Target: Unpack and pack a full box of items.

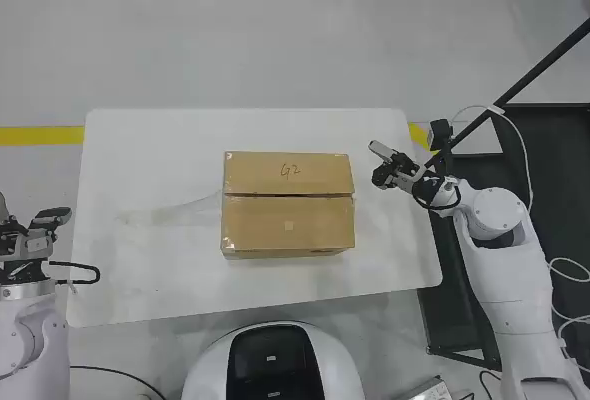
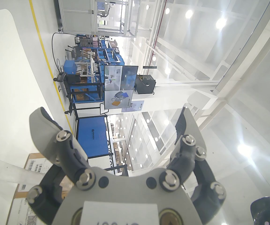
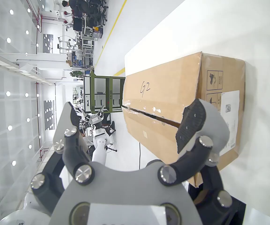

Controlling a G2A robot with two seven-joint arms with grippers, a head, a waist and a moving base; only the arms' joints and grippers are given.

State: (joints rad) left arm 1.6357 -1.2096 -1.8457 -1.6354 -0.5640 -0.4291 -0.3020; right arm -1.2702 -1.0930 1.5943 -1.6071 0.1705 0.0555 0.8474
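A closed brown cardboard box marked with handwriting sits in the middle of the white table; its two top flaps lie folded down with a narrow gap between them. In the right wrist view the box lies ahead, with a white label on its end face. My right gripper hovers just off the box's right end, open, with nothing between its fingers. My left gripper is off the table's left edge, raised and pointing away from the box, open and empty.
A black frame and cart stand right of the table, close to the right arm. A yellow floor line runs behind the table. Bare tabletop lies left of the box.
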